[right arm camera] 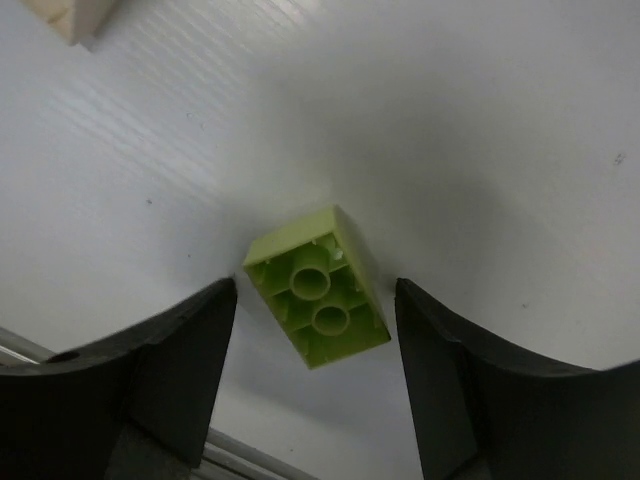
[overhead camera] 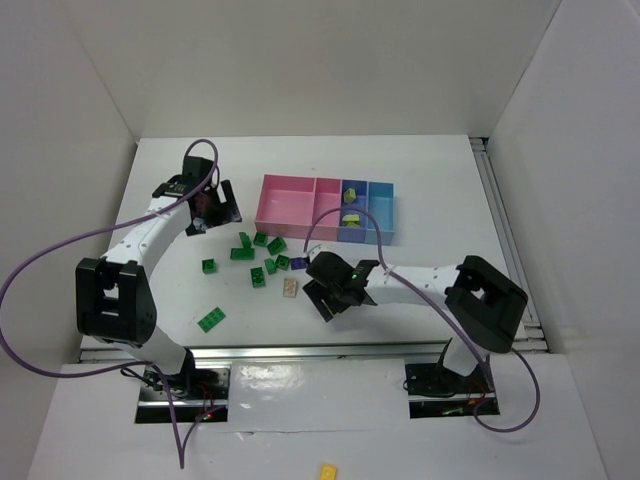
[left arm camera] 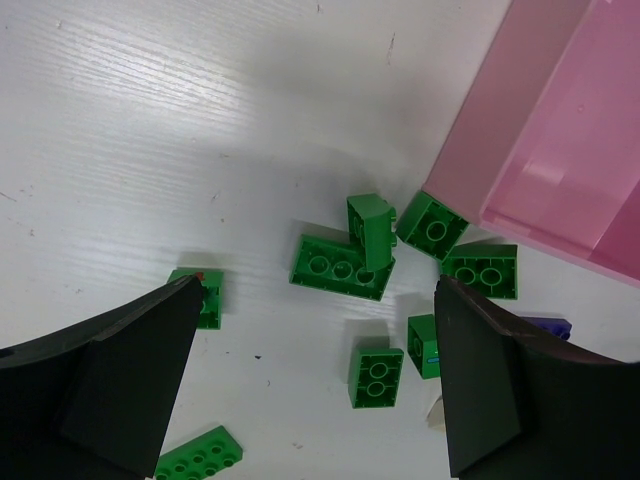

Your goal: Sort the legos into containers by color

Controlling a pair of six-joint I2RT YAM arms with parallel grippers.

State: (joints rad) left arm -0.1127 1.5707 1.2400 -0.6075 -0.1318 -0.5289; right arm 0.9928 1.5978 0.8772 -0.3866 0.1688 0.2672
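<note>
Several green legos (overhead camera: 262, 256) lie scattered left of centre; they also show in the left wrist view (left arm camera: 340, 267). A purple brick (overhead camera: 298, 263) and a beige brick (overhead camera: 290, 287) lie beside them. The containers (overhead camera: 290, 205) are a pink and blue tray at the back, with two yellow-green bricks (overhead camera: 352, 217) in a blue compartment. My left gripper (overhead camera: 220, 205) is open and empty, above and left of the green cluster (left arm camera: 315, 390). My right gripper (overhead camera: 335, 295) is open, its fingers either side of an upside-down pale yellow-green brick (right arm camera: 318, 288) lying on the table.
A flat green plate (overhead camera: 211, 319) lies near the front left. The pink tray wall (left arm camera: 500, 150) is close on the right of the left gripper. The beige brick (right arm camera: 75, 18) sits beyond the right gripper. A bright yellow brick (overhead camera: 328, 470) lies off the table.
</note>
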